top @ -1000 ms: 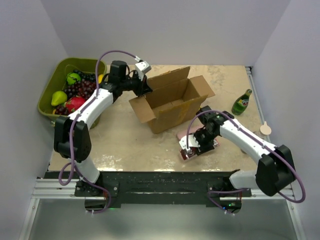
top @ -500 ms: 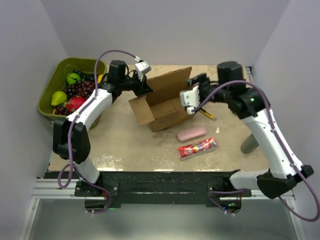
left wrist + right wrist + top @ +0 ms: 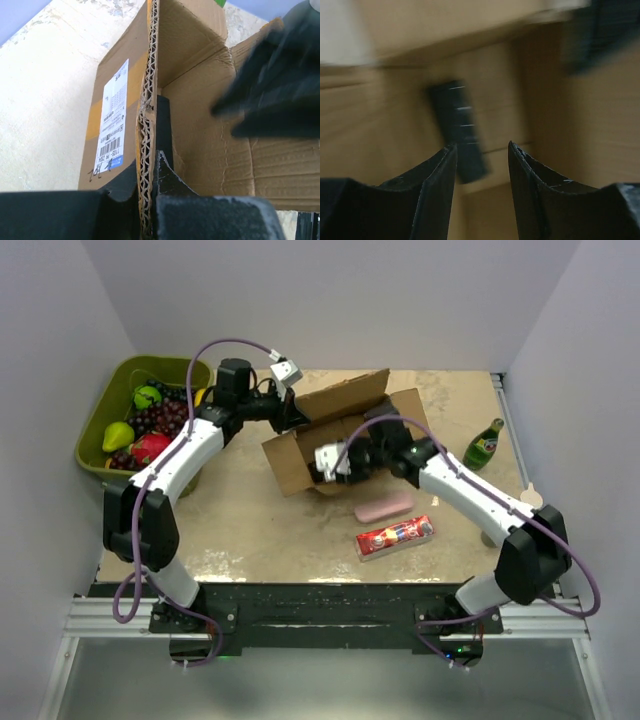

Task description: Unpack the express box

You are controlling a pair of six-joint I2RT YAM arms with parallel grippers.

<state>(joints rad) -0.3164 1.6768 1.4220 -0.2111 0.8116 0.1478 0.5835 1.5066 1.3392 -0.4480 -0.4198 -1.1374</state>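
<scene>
Two arms on the box point(image 3: 285, 452), mid-table, top open.
Hold firm with the left gripper point(image 3: 146, 175), pinched on the wall edge. Inside, the right gripper point(image 3: 481, 146) is spread just short of a blurred dark item point(image 3: 457, 130); straddle it squarely before closing.

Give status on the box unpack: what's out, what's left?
Done: flaps open; pink case and red pack lie outside the express box. In hand: left pincer clamps its wall; right pincer, open, hovers inside over a dark flat item. Remaining: grab that item; anything else inside is hidden.
</scene>
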